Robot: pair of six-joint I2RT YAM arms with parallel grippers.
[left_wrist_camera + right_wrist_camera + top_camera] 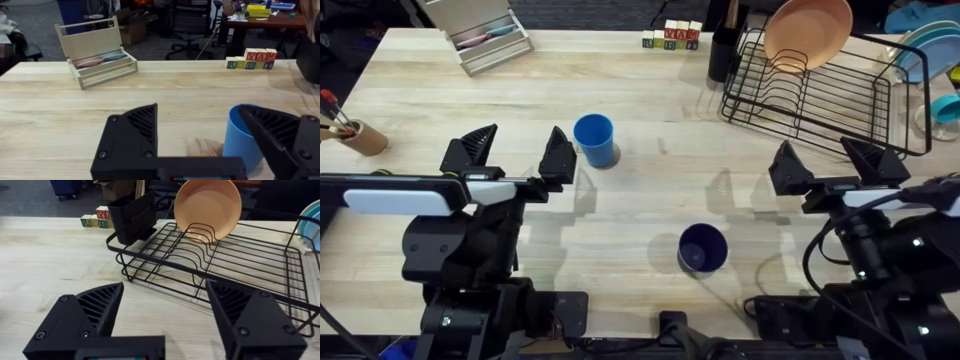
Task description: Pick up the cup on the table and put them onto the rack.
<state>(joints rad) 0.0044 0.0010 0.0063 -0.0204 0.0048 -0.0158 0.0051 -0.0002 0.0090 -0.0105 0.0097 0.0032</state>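
Observation:
A light blue cup (594, 139) stands upright on the table, just right of my left gripper's right finger; the left wrist view shows that cup (240, 135) partly behind the finger. A dark blue cup (702, 247) stands upright nearer the front, between the two arms. The black wire rack (818, 92) sits at the back right, holding an orange plate (807, 32) upright in its slots. My left gripper (513, 152) is open and holds nothing. My right gripper (833, 163) is open just in front of the rack (210, 265) and holds nothing.
An open wooden box (480, 35) stands at the back left. Letter blocks (671, 38) and a black utensil holder (724, 45) sit at the back by the rack. A brown holder with tools (355, 135) lies at the left edge. Blue dishes (930, 45) sit right of the rack.

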